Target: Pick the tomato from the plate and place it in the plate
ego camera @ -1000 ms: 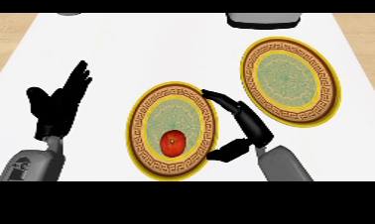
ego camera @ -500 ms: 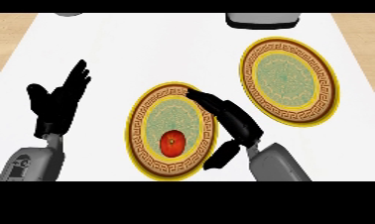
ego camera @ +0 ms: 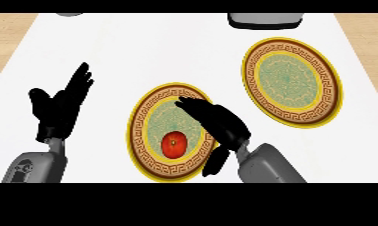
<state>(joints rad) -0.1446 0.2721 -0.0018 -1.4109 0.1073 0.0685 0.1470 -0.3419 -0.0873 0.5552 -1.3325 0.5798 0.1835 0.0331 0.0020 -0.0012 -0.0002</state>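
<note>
Tomato not grabbed yet, pretty much the whole job is left

The tomato (ego camera: 174, 144) sits on the near plate (ego camera: 148, 120), low in its middle, and the far plate (ego camera: 293, 83) up and right of it holds nothing. The right hand (ego camera: 218, 120) hovers over the near plate just right of the tomato, fingers spread, holding nothing. The left hand (ego camera: 60, 105) rests open on the table (ego camera: 148, 50), well left of that plate

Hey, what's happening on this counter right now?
A robot is going for a tomato that sits on the near plate. Its right hand hovers over that plate, fingers open, just right of the tomato and not holding it. The far plate holds nothing. The left hand rests open at the left.
</note>
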